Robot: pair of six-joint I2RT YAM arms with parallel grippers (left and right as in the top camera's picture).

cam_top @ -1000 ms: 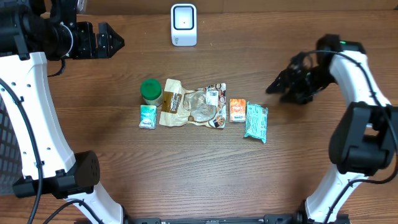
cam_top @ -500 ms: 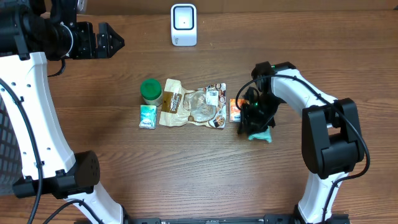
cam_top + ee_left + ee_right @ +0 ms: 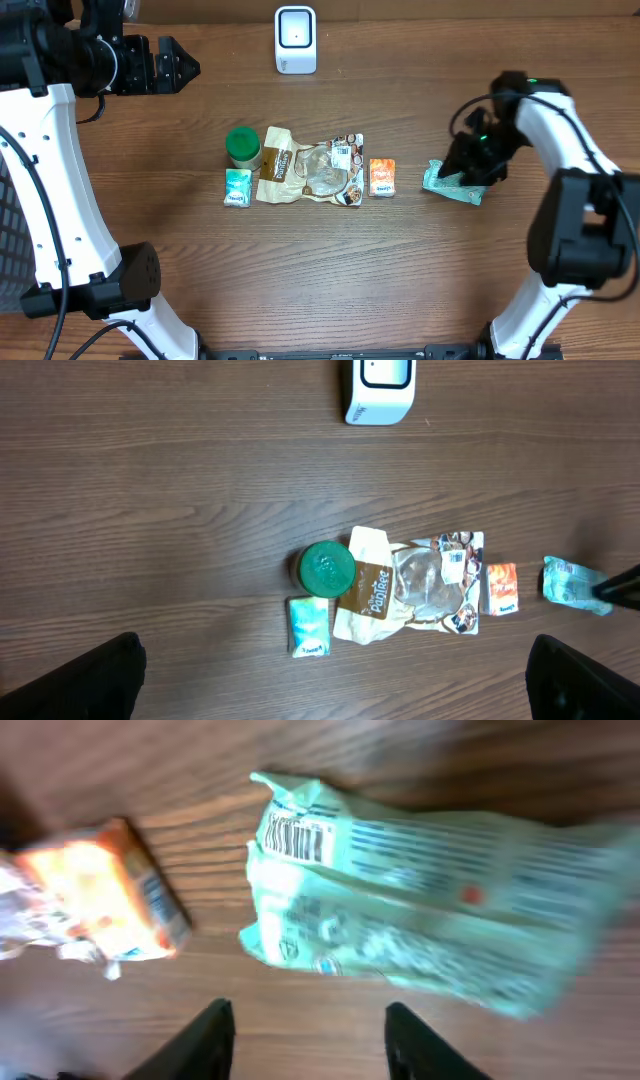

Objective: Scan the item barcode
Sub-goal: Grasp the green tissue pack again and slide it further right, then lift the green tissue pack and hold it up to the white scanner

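The table (image 3: 330,280) carried everything in one loose row across its middle, and the two arms split the work as I read it. The left arm was held high and back at the far left corner, its left gripper (image 3: 185,67) with jaws spread wide on nothing, seemingly parked out of the way so that its camera looked down on the whole spread. The right gripper (image 3: 308,1012) hung low over the right end of the row, its jaws apart with bare wood showing between the tips. They pinched nothing that I could see. Just ahead of them lay the large teal packet (image 3: 430,920), flat on the table and clear of the others, its barcode (image 3: 295,838) turned upward near one crumpled end — probably the item meant for scanning. The brown pouch (image 3: 305,170), the biggest of the goods, sat mid-row. The white scanner (image 3: 295,40) stood at the far edge, well apart from the packet, with open wood between them, so nothing blocked that route. A green-lidded jar (image 3: 243,147) touched the pouch's left side. The orange packet (image 3: 382,178) lay near the teal one but apart from it — the closest thing a careless sweep might catch. A small teal sachet (image 3: 237,187) ended the row.
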